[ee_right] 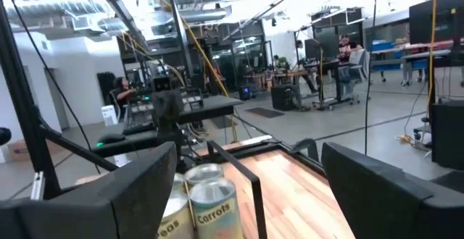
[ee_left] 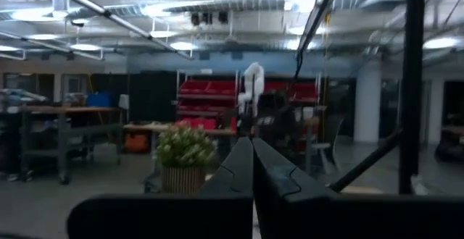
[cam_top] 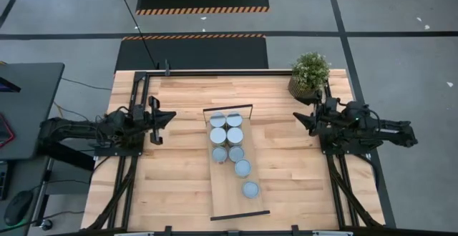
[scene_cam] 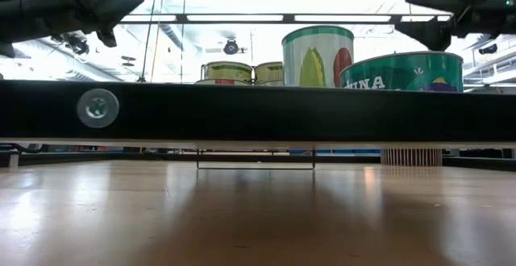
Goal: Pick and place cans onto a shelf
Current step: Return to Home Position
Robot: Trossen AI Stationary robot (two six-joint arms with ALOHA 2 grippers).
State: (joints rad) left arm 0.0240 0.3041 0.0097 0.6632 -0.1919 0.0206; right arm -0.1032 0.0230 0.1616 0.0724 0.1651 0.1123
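**Both arms parked off to the sides, cans sitting on the shelf**

Closest thing to the low cam is the shelf. Its black frame bar stretches right across that view, with cans standing on top of it. From above, the shelf's long axis runs from the far side of the table toward the near edge. The near end is skewed a touch toward my right arm, and there's 1 black frame bar at each short end. It sits mid-table, between my 2 arms.

All the cans are upright, round tops facing straight up. At the far end they stand in 2 columns side by side, packed close. After that they trail off in single file toward the near end, and the last 1 stands apart from the rest.

My left gripper hangs over the left side of the table, pointing at the shelf. Its fingers are pressed together with nothing between them. My right gripper mirrors it on the other side, near the potted plant, with its fingers spread wide and holding nothing. Both are well apart from the cans.
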